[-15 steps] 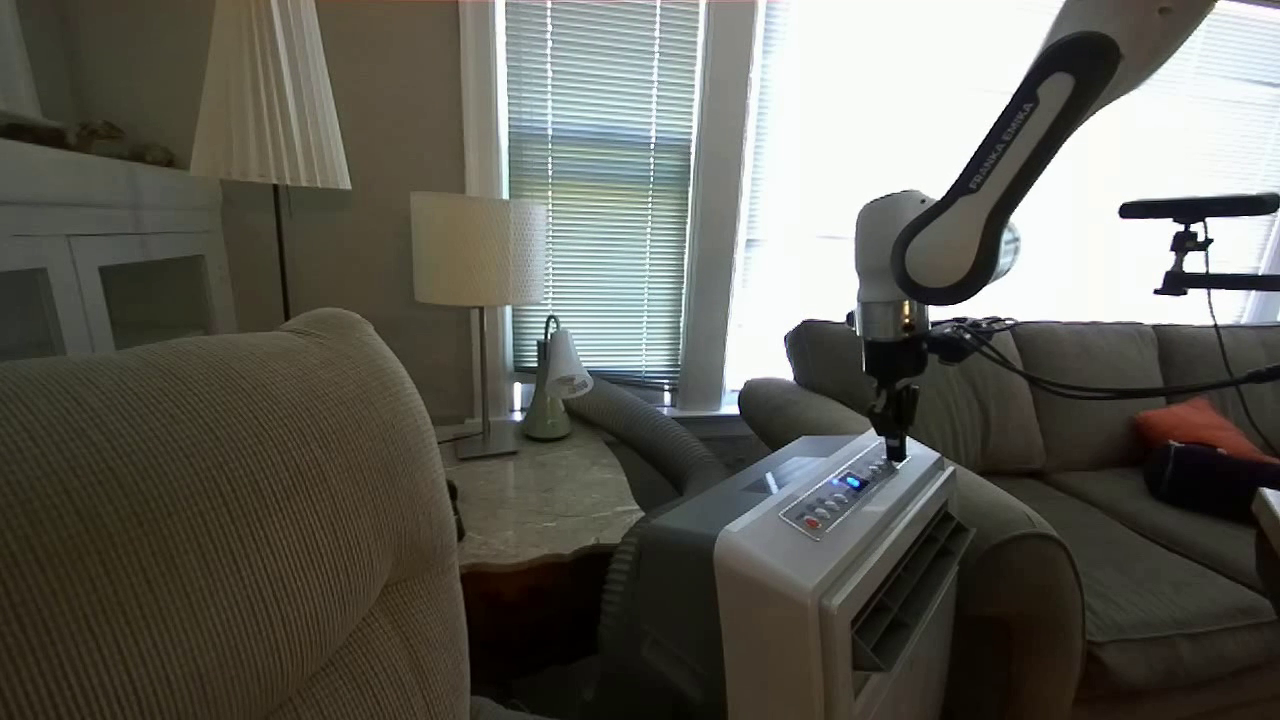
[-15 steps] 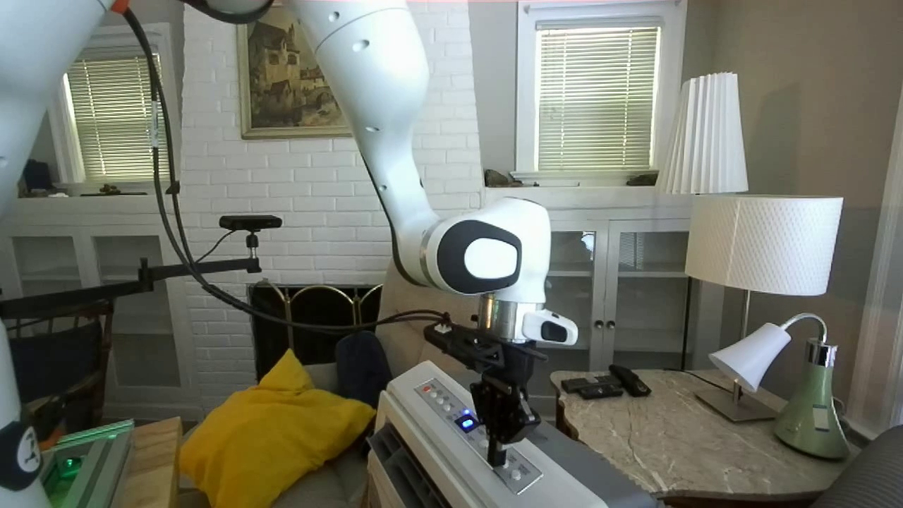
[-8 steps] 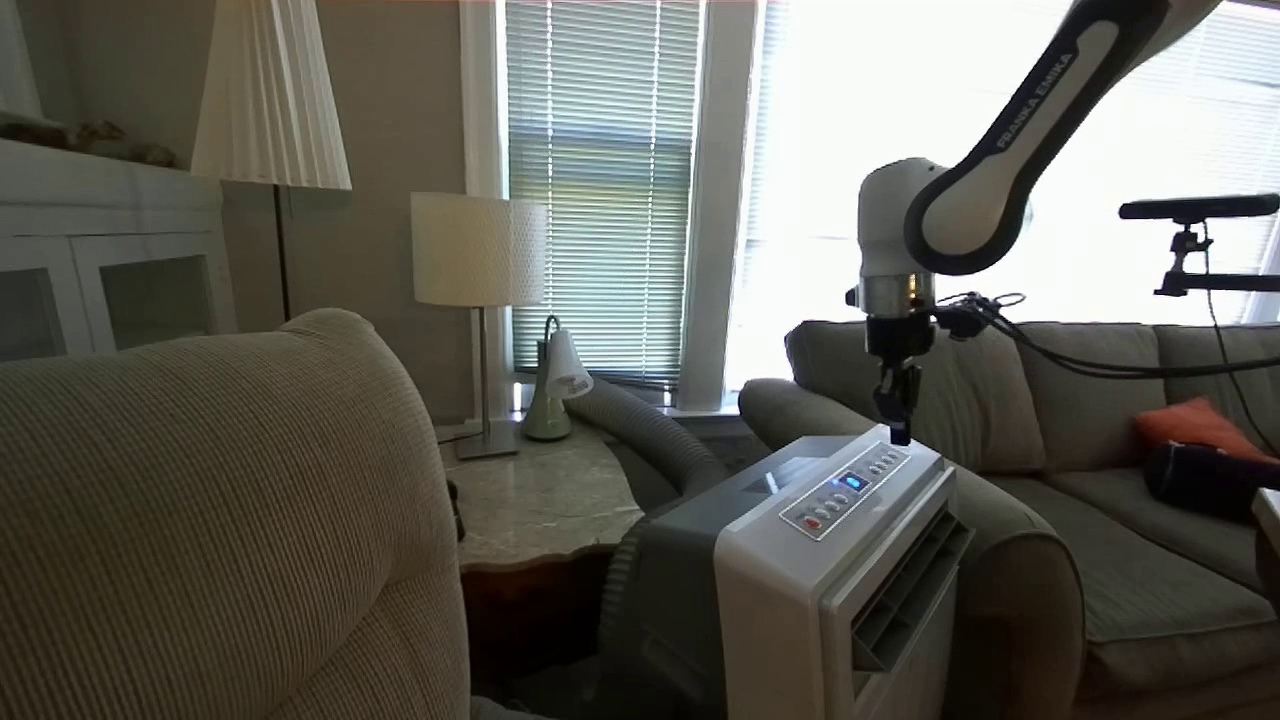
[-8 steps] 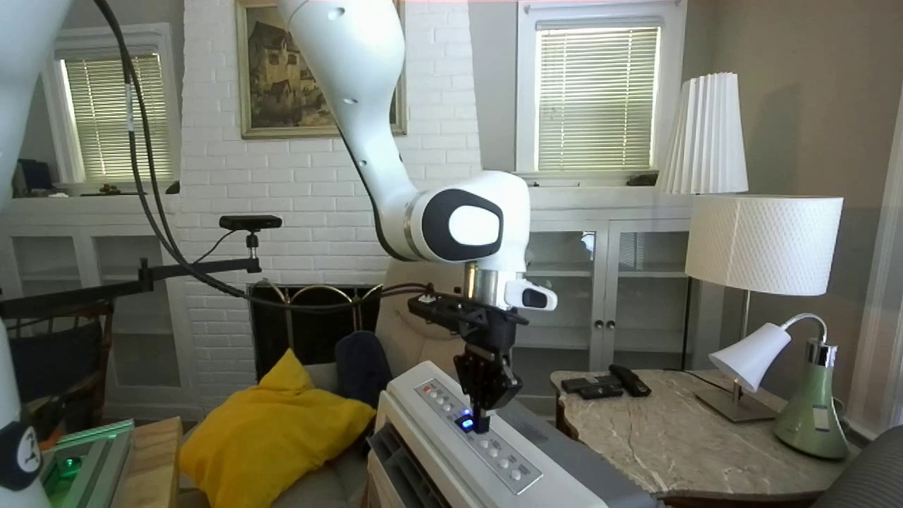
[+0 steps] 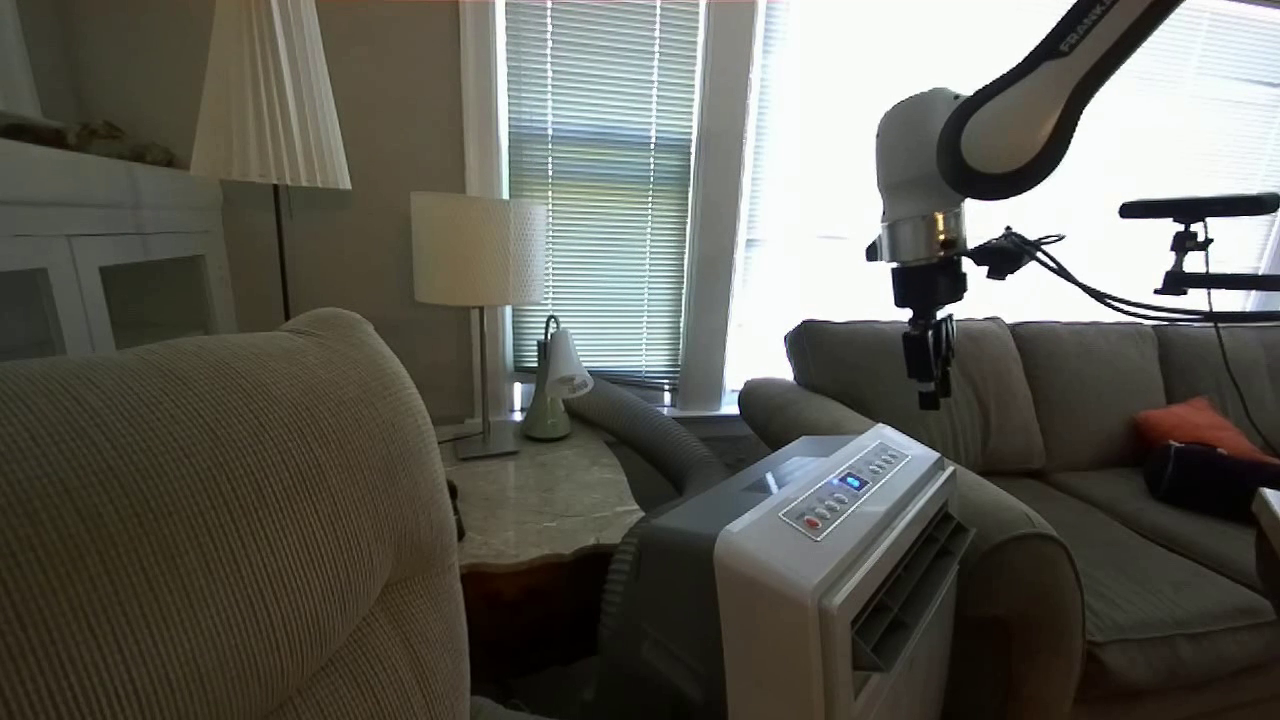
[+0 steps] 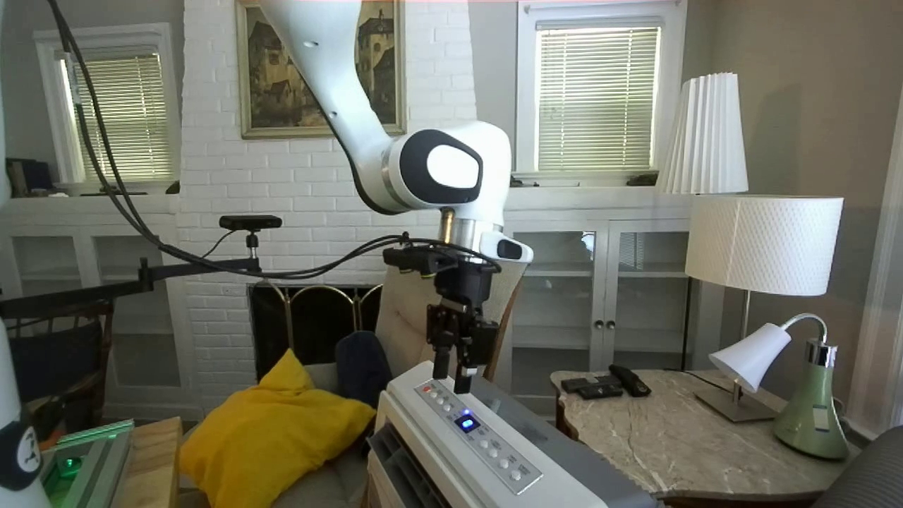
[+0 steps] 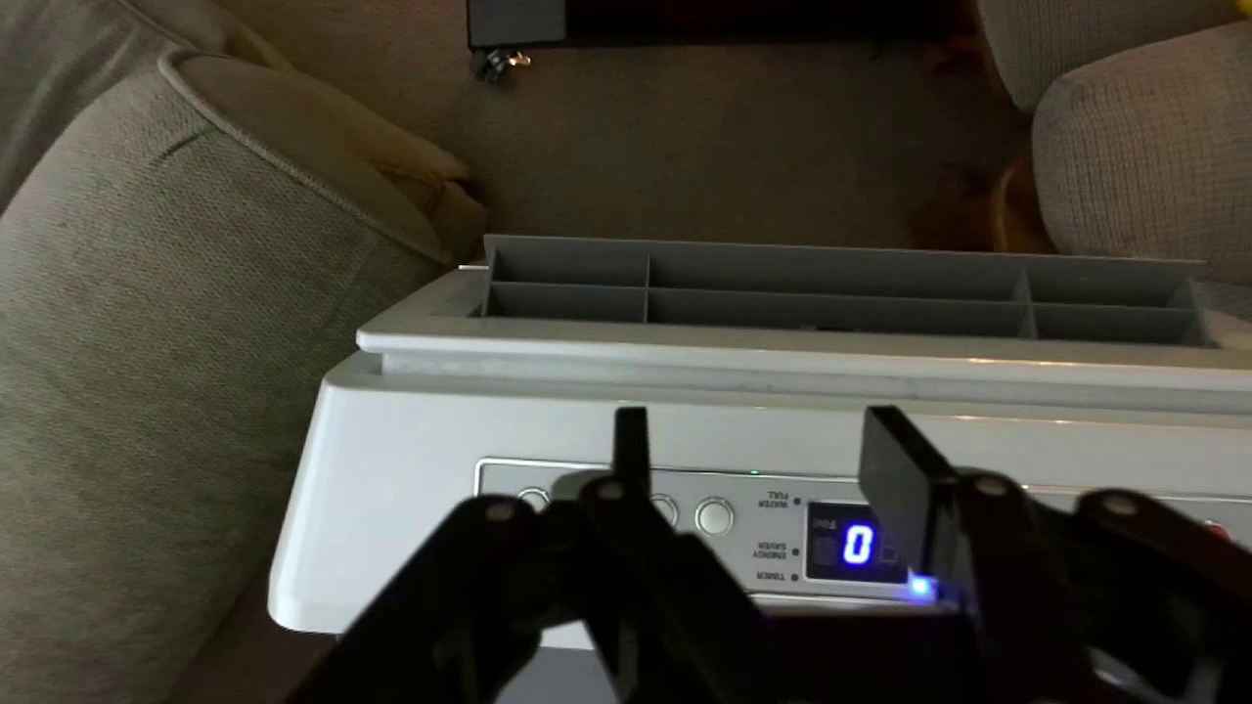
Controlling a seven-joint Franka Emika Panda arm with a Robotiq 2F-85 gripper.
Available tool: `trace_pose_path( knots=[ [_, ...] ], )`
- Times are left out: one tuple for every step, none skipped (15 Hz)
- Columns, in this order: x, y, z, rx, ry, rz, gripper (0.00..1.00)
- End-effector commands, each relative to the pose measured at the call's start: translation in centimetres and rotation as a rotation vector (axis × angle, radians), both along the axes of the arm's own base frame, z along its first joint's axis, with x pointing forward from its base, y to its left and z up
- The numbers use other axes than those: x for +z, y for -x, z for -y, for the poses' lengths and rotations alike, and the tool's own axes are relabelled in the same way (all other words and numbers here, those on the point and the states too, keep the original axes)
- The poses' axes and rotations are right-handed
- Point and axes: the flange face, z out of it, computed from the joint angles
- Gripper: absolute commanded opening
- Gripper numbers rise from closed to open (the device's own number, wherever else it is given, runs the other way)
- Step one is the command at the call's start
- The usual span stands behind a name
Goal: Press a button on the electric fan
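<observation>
The portable air conditioner [image 5: 765, 570] is a white boxy unit with a slanted top and a slatted side vent [image 7: 841, 288]. Its control panel carries round buttons [image 6: 504, 463], a red button [image 5: 811, 522] and a lit blue display [image 6: 467, 423]. The display [image 7: 858, 545] shows a 0 in the wrist view. My gripper [image 6: 451, 375] hangs above the panel, pointing down, apart from it. In the wrist view the gripper [image 7: 758, 440] has its fingers spread with nothing between them. One finger [image 7: 631, 440] hides part of the row of buttons; the opposite finger [image 7: 895, 489] overlaps the display's edge.
A sofa [image 5: 1160, 560] stands beside the air conditioner. Its grey hose [image 5: 650, 430] runs behind, past a marble-topped table [image 6: 677, 430] with a white-shaded lamp [image 6: 765, 247] and a green lamp [image 6: 815, 409]. A yellow cushion [image 6: 282, 437] and a beige armchair [image 5: 230, 520] are also near.
My gripper has risen from the button panel, where its tip was at the buttons, and now hangs well above it. Its fingers were together and are now spread. The air conditioner has not moved.
</observation>
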Motion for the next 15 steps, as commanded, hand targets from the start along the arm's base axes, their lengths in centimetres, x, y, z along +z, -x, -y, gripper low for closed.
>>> trace_pose_path(
  knots=[
    [3.1, 1.8, -0.5, -0.035, 0.014, 0.001, 0.90],
    [3.7, 2.0, -0.6, -0.045, 0.020, -0.002, 0.96],
    [4.1, 2.1, -0.7, -0.057, 0.035, 0.001, 0.99],
    [4.5, 2.2, -0.7, -0.067, 0.044, 0.001, 1.00],
    [4.8, 2.3, -0.7, -0.074, 0.062, 0.016, 1.00],
    [3.9, 1.1, -0.6, -0.054, 0.023, 0.007, 0.99],
    [4.2, 1.3, -0.6, -0.060, 0.033, 0.013, 1.00],
    [4.3, 1.3, -0.6, -0.064, 0.036, 0.017, 1.00],
    [4.4, 1.3, -0.6, -0.066, 0.037, 0.018, 1.00],
    [4.4, 1.3, -0.6, -0.067, 0.037, 0.018, 1.00],
    [4.3, 1.4, -0.6, -0.067, 0.038, 0.017, 1.00],
    [4.3, 1.4, -0.6, -0.067, 0.038, 0.017, 1.00],
    [4.3, 1.4, -0.6, -0.067, 0.038, 0.016, 1.00],
    [4.3, 1.4, -0.6, -0.067, 0.038, 0.016, 1.00],
    [4.3, 1.4, -0.6, -0.067, 0.038, 0.015, 1.00]
  ],
)
